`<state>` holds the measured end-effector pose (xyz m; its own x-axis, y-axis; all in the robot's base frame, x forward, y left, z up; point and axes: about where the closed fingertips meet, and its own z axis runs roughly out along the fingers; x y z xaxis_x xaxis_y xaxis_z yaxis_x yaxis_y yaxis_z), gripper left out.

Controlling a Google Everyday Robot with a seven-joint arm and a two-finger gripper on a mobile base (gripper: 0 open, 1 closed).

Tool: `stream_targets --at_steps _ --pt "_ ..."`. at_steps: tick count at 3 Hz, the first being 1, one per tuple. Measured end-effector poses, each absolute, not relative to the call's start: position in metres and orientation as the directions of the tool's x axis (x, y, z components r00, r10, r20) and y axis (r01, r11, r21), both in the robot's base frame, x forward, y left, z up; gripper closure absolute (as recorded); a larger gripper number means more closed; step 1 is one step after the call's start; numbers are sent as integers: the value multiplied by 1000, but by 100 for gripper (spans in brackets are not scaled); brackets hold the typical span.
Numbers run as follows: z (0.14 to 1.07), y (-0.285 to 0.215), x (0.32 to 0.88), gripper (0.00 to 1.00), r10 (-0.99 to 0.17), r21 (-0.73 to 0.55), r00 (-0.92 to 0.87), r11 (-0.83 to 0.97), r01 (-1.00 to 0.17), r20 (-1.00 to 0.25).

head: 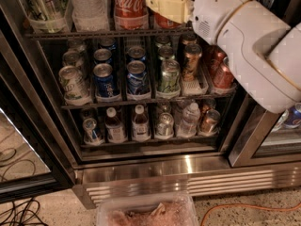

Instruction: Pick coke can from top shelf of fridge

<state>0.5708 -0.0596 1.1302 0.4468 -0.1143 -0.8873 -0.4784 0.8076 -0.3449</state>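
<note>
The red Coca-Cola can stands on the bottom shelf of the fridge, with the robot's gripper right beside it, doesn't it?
Not quite. The camera view shows the coke can on the top shelf of the fridge, not the bottom one. The gripper is indeed right beside it, up at that shelf.
</note>
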Motion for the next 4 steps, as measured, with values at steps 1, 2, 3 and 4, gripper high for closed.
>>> stream_targets --at_steps 1,2,3,4 --pt "1121 -71 550 100 -96 -300 411 832 -467 -907" --pt "1121 -71 550 100 -96 -300 411 832 -467 -907" --pt "1106 -65 540 100 -67 -276 389 814 -511 -919" --pt "1079 -72 519 100 -34 -231 358 819 -525 -933"
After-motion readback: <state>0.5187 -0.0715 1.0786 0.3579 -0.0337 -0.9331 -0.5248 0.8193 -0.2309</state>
